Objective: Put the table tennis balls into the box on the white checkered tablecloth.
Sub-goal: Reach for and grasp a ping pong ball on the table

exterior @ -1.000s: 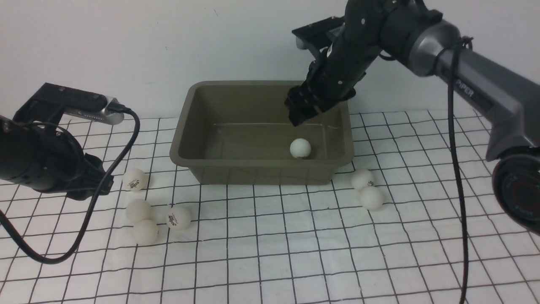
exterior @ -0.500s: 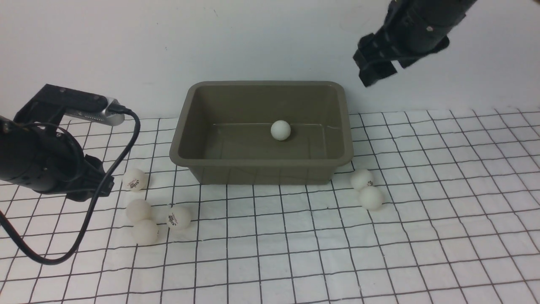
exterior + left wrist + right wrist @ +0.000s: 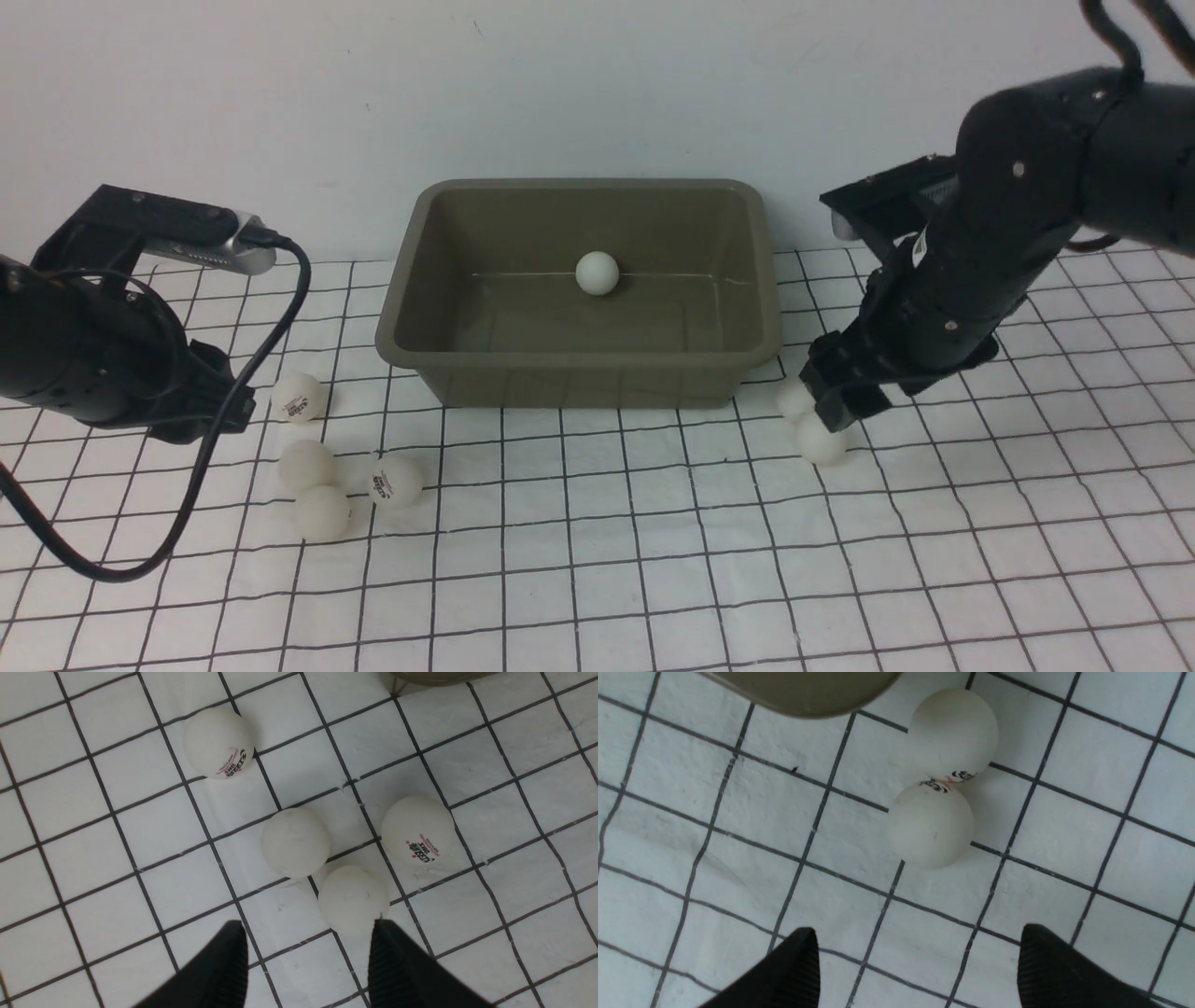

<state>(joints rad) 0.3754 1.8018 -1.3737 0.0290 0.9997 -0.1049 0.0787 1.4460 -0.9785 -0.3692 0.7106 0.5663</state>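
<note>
The olive-green box stands on the white checkered tablecloth. One table tennis ball lies inside it by the far wall. Two balls touch each other right of the box. My right gripper hangs just above them, open and empty. In the right wrist view both balls lie ahead of its spread fingers. Several balls lie left of the box. My left gripper hovers by them, open and empty, with one ball at its fingertip.
A white wall rises close behind the box. The left arm's black cable loops down over the cloth at the left. A corner of the box shows in the right wrist view. Cloth stretches in front of the box.
My right gripper left the box, swung up and right, then came down over the two balls right of the box. The ball in the box rolled left toward the far wall. The left arm stayed still.
</note>
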